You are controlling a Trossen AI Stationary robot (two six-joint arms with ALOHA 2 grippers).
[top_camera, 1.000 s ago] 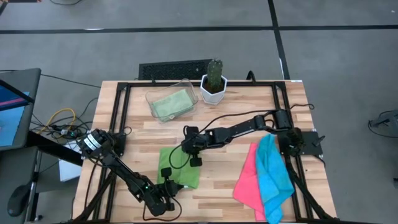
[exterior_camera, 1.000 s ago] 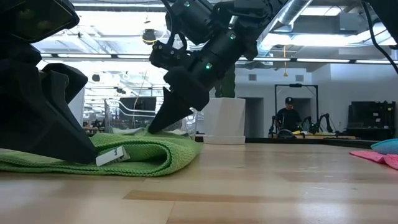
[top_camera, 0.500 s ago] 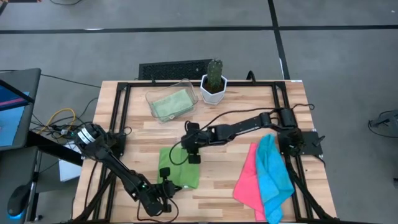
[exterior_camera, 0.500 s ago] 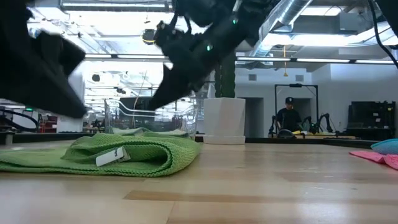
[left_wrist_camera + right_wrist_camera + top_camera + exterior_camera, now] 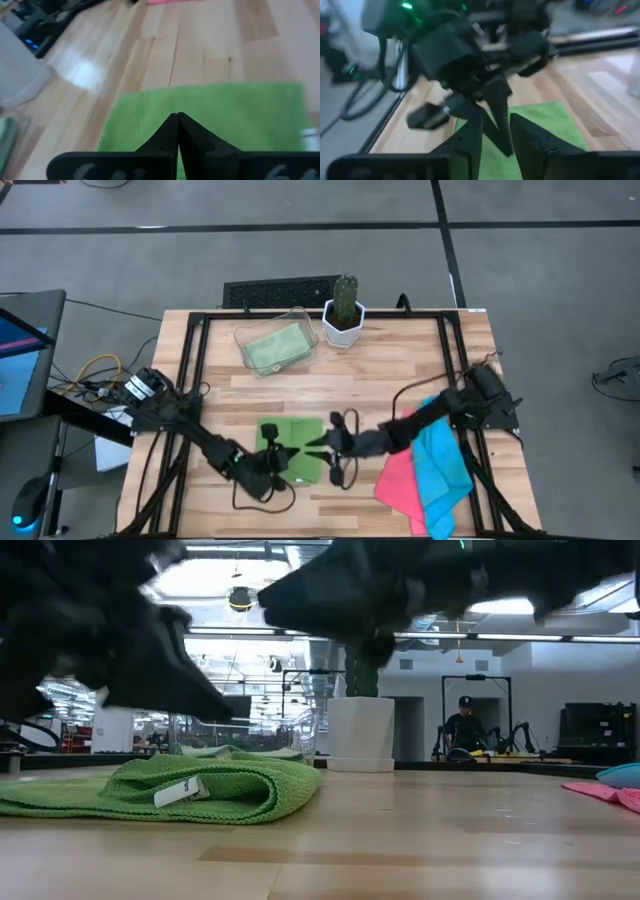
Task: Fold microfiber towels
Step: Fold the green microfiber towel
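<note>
Left fingers (image 5: pixel 177 131) together above green towel (image 5: pixel 292 448) | right fingers (image 5: pixel 530 137) apart beside its edge

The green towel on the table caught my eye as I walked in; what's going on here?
A two-armed robot is folding towels. The bright green towel lies folded near the table's front edge, with the left tool shut just above it and the right tool open at its right edge; neither holds it. A pink towel and a blue towel wait on the right; a pale green one sits in the clear tray.
</note>
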